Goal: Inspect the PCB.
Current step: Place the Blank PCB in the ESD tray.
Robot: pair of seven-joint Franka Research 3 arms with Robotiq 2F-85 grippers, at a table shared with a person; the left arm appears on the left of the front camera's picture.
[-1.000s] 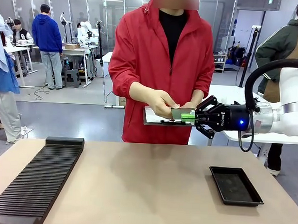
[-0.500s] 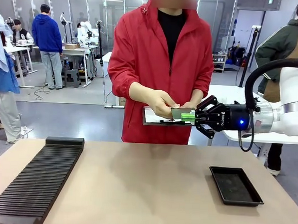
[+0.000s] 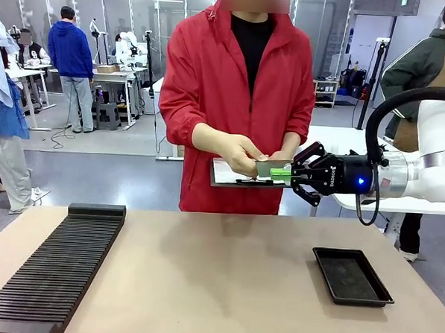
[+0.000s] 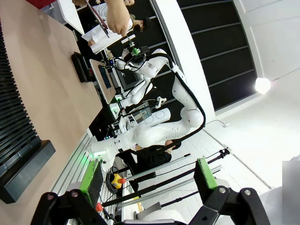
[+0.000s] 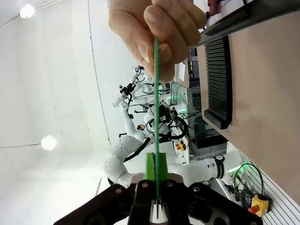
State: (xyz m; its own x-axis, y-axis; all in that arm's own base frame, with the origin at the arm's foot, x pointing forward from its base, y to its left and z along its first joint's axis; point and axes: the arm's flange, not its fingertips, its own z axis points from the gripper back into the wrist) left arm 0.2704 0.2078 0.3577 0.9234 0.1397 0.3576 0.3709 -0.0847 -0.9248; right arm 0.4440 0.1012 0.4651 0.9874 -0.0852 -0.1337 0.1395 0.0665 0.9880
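Being pinched at one end between pressed-together pads of right gripper [image 3: 283,172], PCB [image 3: 264,169] is held level; opposite end gripped by person's hand [image 3: 242,154]. Left gripper [image 4: 147,174] fingers spread wide.

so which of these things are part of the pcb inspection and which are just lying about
Job: PCB, gripped by the right gripper and the person's hand; the clipboard the person holds.
Lying about: black tray; black slotted rack.

A hand [image 5: 154,29] and the right end effector [image 5: 154,163] pinch the PCB [image 5: 156,103].
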